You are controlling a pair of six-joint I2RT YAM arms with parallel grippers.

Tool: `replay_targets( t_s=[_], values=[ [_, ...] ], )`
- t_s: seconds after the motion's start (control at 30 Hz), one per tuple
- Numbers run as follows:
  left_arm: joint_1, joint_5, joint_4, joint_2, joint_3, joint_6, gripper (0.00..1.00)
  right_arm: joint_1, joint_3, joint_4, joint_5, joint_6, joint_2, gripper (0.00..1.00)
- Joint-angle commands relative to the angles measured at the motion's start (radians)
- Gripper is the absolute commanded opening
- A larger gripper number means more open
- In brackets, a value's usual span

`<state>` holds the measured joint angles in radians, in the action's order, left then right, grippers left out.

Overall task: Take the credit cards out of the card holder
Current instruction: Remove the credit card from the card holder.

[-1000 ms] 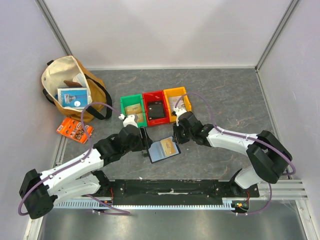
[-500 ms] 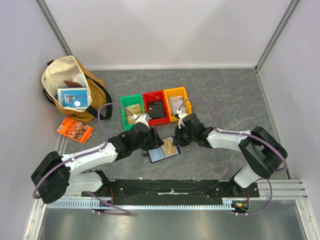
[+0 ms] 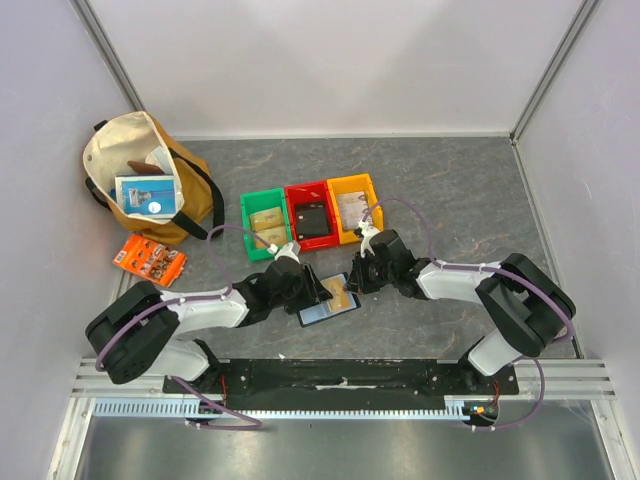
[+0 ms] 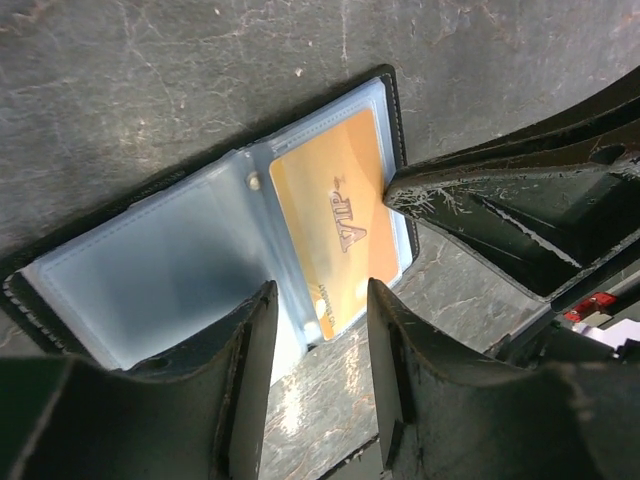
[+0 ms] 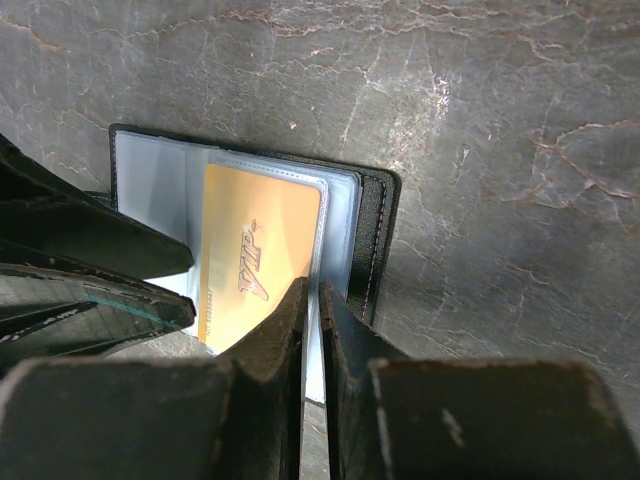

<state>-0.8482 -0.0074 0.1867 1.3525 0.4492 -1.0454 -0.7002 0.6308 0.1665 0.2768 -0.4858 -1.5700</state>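
Note:
The card holder (image 3: 322, 303) lies open on the table, with a grey-blue left panel (image 4: 150, 270) and a gold VIP card (image 4: 340, 220) in its right sleeve. My left gripper (image 4: 318, 340) is open and low over the holder's near edge. One finger is over the left panel, the other beside the card's corner. My right gripper (image 5: 312, 300) is shut, its tips pressed on the clear sleeve between the card (image 5: 255, 250) and the black rim (image 5: 375, 230). In the top view the left gripper (image 3: 316, 290) and right gripper (image 3: 354, 280) meet over the holder.
Green (image 3: 248, 222), red (image 3: 311, 192) and yellow (image 3: 352, 182) bins stand in a row behind the holder. The red one holds a flat black item. A tan bag (image 3: 140, 140) and an orange packet (image 3: 148, 260) lie at the far left.
My left arm has swung right and its gripper has come down over the card holder. My right gripper has shifted slightly onto the holder's right side.

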Motion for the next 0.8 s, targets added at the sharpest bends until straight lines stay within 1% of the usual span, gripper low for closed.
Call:
replay_targets(
  t_s=[0.0, 0.17, 0.37, 0.43, 0.7, 0.77],
  values=[
    [0.001, 0.044, 0.143, 0.039, -0.021, -0.079, 0.47, -0.004, -0.031, -0.061, -0.002, 0.003, -0.024, 0.15],
    [0.001, 0.078, 0.224, 0.066, -0.055, -0.114, 0.44, -0.002, -0.034, -0.062, -0.001, 0.001, -0.028, 0.14],
    [0.001, 0.089, 0.252, 0.074, -0.067, -0.131, 0.43, -0.002, -0.034, -0.062, -0.004, 0.001, -0.030, 0.14],
    [0.001, 0.092, 0.284, 0.074, -0.081, -0.143, 0.41, -0.002, -0.034, -0.061, -0.004, 0.000, -0.032, 0.14],
    [0.003, 0.084, 0.404, 0.040, -0.156, -0.199, 0.20, 0.001, -0.036, -0.062, -0.005, 0.000, -0.033, 0.14],
    [0.001, 0.081, 0.430, 0.024, -0.173, -0.206, 0.19, 0.002, -0.037, -0.062, -0.007, -0.002, -0.032, 0.14]
  ],
)
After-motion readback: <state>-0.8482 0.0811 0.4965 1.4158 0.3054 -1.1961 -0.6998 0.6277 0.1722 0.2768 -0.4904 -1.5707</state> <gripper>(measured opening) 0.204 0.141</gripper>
